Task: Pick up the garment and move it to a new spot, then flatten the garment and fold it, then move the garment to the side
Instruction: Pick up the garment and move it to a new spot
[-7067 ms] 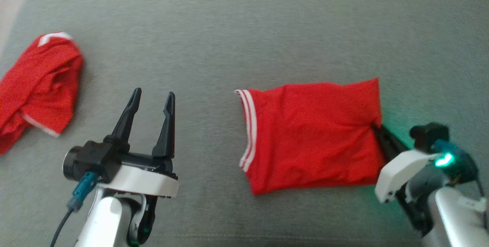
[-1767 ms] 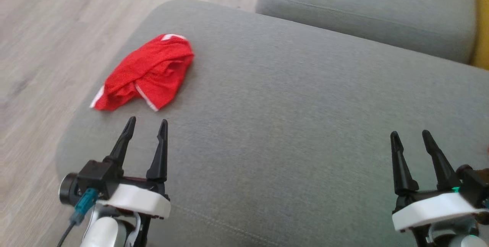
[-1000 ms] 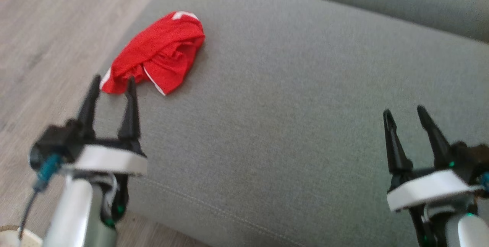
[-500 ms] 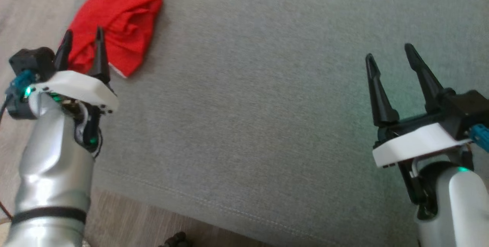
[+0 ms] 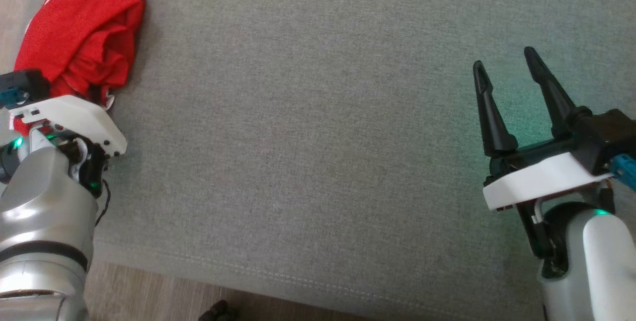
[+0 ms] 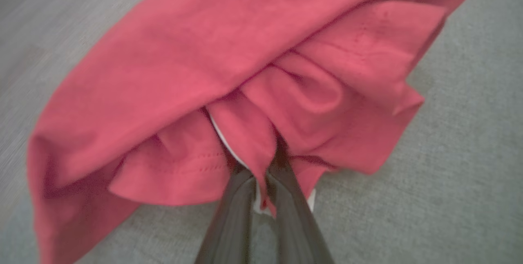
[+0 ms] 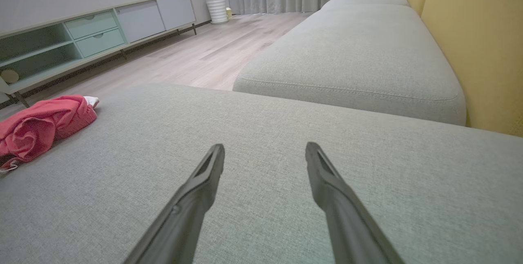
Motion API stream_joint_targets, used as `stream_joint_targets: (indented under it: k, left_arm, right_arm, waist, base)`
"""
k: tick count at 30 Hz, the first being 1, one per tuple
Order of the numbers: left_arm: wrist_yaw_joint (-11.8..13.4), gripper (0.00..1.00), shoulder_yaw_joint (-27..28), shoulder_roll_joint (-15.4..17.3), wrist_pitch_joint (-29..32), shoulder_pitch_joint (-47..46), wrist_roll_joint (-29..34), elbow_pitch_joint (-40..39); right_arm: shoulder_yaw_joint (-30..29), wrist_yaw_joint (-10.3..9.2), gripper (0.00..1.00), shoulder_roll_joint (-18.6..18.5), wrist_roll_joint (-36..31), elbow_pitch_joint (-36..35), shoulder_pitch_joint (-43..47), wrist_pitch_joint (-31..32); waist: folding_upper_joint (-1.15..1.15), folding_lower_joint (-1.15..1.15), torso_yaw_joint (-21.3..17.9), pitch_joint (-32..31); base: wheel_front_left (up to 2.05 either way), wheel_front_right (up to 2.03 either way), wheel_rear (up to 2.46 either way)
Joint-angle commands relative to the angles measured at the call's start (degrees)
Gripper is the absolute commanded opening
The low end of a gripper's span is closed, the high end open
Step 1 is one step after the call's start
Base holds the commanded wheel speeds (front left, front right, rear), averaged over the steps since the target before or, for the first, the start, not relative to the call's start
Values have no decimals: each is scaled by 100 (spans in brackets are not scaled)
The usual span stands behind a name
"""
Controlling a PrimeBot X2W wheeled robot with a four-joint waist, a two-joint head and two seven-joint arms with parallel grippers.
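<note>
Upper left of head view: crumpled red jersey-knit garment [image 5: 84, 28] with white trim, bunched in soft folds at the edge of the grey coarse-woven sofa cushion [image 5: 318, 137]. Left tool [image 6: 261, 176] pressed together, pinching a fold near a stitched hem. Right tool [image 5: 504, 60], right side, tapered black fingers spread over the cushion.

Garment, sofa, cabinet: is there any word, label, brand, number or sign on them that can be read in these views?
No text can be read in any view.
garment: plain red with white trim, no print or label showing.
sofa: plain grey cloth, no tag showing.
cabinet: plain doors and drawers, no sign.
</note>
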Motion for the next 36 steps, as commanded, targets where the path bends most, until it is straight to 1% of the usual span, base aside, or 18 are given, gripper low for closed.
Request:
stream_joint_targets:
  k: [1, 5, 8, 11, 16, 17, 22, 25, 28, 33, 36]
  left_arm:
    - [7, 0, 76, 324, -133, -67, -14, -41]
    - [5, 0, 69, 468, -574, -143, -77, -191]
    - [32, 0, 144, 614, -685, -131, -64, -539]
    - [153, 0, 385, 742, -693, 138, -22, -1422]
    - [216, 0, 654, 755, -696, 946, 206, -2801]
    - [216, 0, 654, 755, -696, 946, 206, -2801]
    - [292, 0, 764, 545, -696, 1858, 399, -4115]
    - [308, 0, 721, 369, -696, 2492, 413, -4751]
    - [375, 0, 643, 191, -646, 3094, 396, -5348]
    - [528, 0, 397, -43, -331, 3877, 459, -6412]
    - [545, 0, 177, -168, -150, 4096, 502, -6939]
  right_arm:
    - [119, 37, 100, 39, -2, -202, -107, -44]
    - [22, 37, 100, 51, -2, -196, -110, -130]
    - [-35, 37, 100, 62, 32, -143, -87, -229]
    - [-84, 37, 100, 73, 98, -49, -35, -351]
    - [-239, 37, 100, 85, 235, 141, 150, -570]
    - [-239, 37, 100, 85, 235, 141, 150, -570]
    - [-403, 37, 100, 88, 498, 282, 474, -736]
    - [-428, 37, 100, 88, 619, 367, 693, -815]
    - [-441, 37, 100, 89, 733, 427, 888, -888]
    - [-391, 37, 100, 89, 846, 459, 1079, -939]
    - [-374, 37, 100, 89, 882, 445, 1103, -950]
  waist:
    - [0, 0, -15, 14]
    - [0, 0, -41, -98]
    - [0, 0, -90, -296]
    - [0, 0, -188, -558]
    - [0, 0, -386, -1061]
    - [0, 0, -386, -1061]
    - [0, 0, -592, -1501]
    - [0, 0, -762, -1754]
    - [0, 0, -949, -1933]
    - [0, 0, -1247, -2041]
    - [0, 0, -1428, -2014]
  base:
    - [0, 0, 0]
    - [0, 0, 0]
    - [0, 0, 0]
    - [0, 0, 0]
    - [0, 0, 0]
    - [0, 0, 0]
    - [0, 0, 0]
    - [0, 0, 0]
    - [0, 0, 0]
    - [0, 0, 0]
    - [0, 0, 0]
